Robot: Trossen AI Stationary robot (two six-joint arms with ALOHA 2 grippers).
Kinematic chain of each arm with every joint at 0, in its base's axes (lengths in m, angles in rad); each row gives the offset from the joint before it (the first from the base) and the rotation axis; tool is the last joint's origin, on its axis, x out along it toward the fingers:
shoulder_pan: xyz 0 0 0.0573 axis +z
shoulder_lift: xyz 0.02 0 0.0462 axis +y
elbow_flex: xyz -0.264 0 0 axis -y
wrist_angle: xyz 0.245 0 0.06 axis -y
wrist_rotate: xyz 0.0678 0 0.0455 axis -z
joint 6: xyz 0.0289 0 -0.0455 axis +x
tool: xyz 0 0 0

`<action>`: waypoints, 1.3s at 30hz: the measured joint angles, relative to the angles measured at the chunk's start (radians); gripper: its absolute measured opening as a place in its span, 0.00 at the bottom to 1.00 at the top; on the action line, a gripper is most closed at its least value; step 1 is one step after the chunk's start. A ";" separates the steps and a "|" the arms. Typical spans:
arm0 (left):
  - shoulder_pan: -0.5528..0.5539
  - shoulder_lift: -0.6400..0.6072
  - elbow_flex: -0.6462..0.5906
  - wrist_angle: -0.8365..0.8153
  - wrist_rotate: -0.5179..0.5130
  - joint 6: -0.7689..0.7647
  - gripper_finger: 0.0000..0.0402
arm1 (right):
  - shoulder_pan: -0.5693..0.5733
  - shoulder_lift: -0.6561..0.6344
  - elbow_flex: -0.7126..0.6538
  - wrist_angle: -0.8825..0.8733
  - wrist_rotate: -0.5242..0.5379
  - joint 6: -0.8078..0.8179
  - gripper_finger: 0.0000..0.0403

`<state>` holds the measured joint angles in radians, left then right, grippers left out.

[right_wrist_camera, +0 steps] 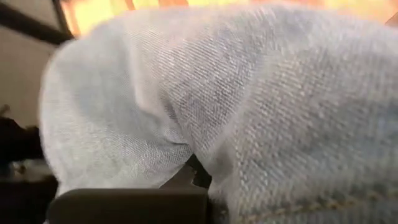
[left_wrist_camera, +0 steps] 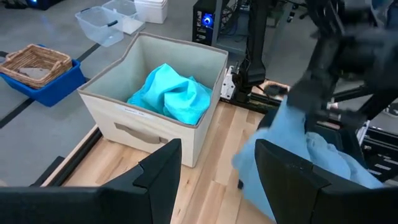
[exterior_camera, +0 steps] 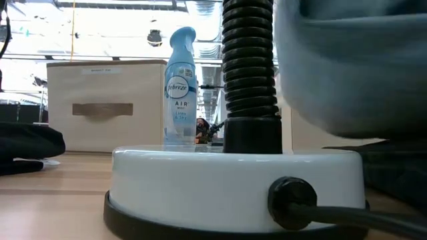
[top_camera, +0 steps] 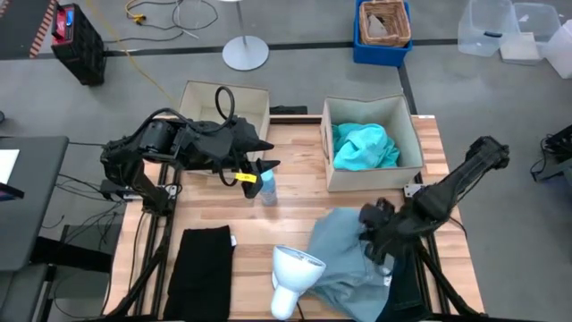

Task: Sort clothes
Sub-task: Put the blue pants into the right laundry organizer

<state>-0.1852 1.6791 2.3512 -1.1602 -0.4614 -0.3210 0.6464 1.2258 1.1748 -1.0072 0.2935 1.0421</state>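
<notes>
A grey-blue garment (top_camera: 340, 259) hangs over the table's near right, and my right gripper (top_camera: 374, 234) is shut on it. In the low view it hangs at the upper right (exterior_camera: 353, 67). A turquoise garment (top_camera: 365, 148) lies inside the right beige box (top_camera: 416, 134). A black garment (top_camera: 201, 268) lies flat at the near left. A dark garment (top_camera: 407, 288) lies under the right arm. My left gripper (top_camera: 264, 166) hovers open over the table's middle, above a blue bottle (top_camera: 268, 190), with nothing between its fingers (left_wrist_camera: 163, 168). My right gripper holds the grey-blue garment by a bunched part at its far right side (top_camera: 365, 234). It comes slanting down from the table's right. In the right wrist view the cloth (right_wrist_camera: 236, 112) drapes over the fingers (right_wrist_camera: 186, 177) and hides the contact. The garment's near part (top_camera: 344, 291) spreads below.
The left beige box (top_camera: 223, 100) stands at the far edge. A white lamp base with a black ribbed neck (top_camera: 293, 268) stands at the near middle and fills the low view (exterior_camera: 233, 180). Bins and a basket (top_camera: 384, 27) stand on the floor beyond the table.
</notes>
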 joint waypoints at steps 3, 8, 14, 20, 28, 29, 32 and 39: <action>0.000 0.000 0.000 0.000 0.000 0.000 0.49 | 0.000 -0.074 0.000 0.003 0.032 -0.015 0.12; 0.000 0.000 0.000 0.000 0.000 0.000 0.49 | 0.001 -0.167 0.001 0.061 0.093 -0.072 0.12; 0.000 0.000 0.000 0.000 0.000 0.000 0.49 | -0.002 -0.197 0.002 0.054 0.108 -0.074 0.12; 0.002 0.000 0.000 0.000 0.000 0.000 0.49 | 0.001 -0.122 0.003 0.054 0.024 -0.047 0.12; 0.011 0.000 0.000 0.001 0.000 -0.006 0.49 | 0.013 0.055 0.004 0.058 -0.136 -0.056 0.38; 0.011 0.000 0.000 0.003 0.001 -0.007 0.49 | 0.022 0.078 0.004 0.062 -0.152 -0.058 0.42; 0.011 0.000 0.000 0.005 0.001 -0.010 0.49 | 0.073 0.140 0.004 0.077 -0.193 -0.109 0.50; 0.011 0.000 0.000 0.006 0.001 -0.016 0.49 | 0.208 0.245 0.005 0.069 -0.197 -0.212 0.61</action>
<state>-0.1741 1.6787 2.3512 -1.1545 -0.4606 -0.3367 0.8544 1.4706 1.1793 -0.9382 0.0967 0.8297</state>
